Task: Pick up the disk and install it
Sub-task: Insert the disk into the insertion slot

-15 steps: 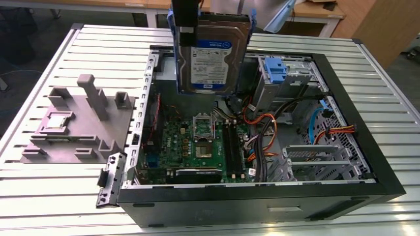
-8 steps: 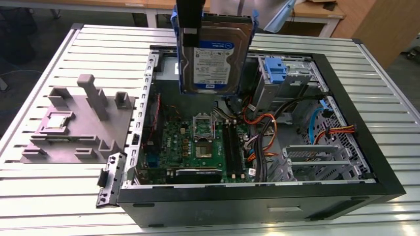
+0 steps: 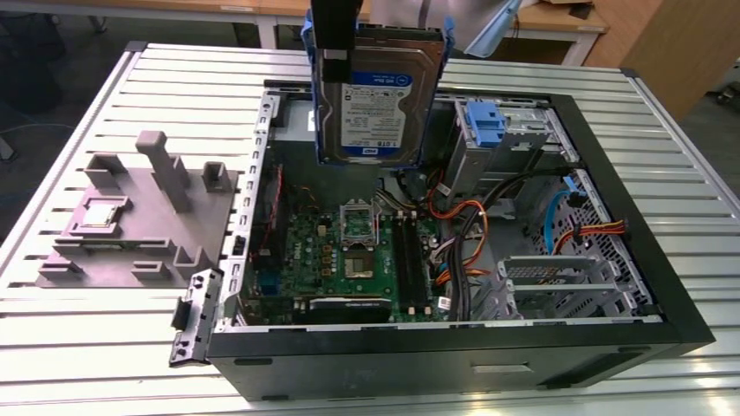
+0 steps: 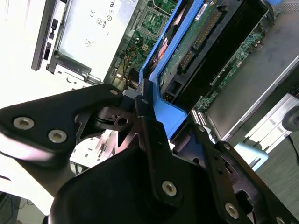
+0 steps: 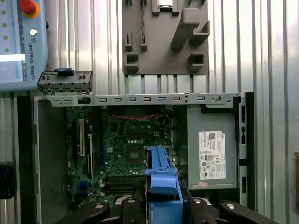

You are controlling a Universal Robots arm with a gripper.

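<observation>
The pincer [image 4: 141,97] is clenched on the blue frame of the disk [image 3: 387,95] and holds it upright in the air, with its label toward the exterior camera. The disk hangs over the far part of the open computer case [image 3: 463,334], clear of everything inside. Below it lies the green motherboard [image 3: 347,251]. Just to the exterior view's right of the disk stands a metal drive bay with a blue latch piece [image 3: 488,121]. Orange and black cables [image 3: 463,230] loop across the space between the motherboard and a silver metal cage [image 3: 555,277] nearer the front. In the first wrist view a grey power supply [image 5: 210,149] sits in one corner of the case. Outside the case, a grey moulded fixture [image 3: 139,217] rests on the slatted table [image 3: 93,329], and a control pendant [image 5: 18,42] lies nearby.
</observation>
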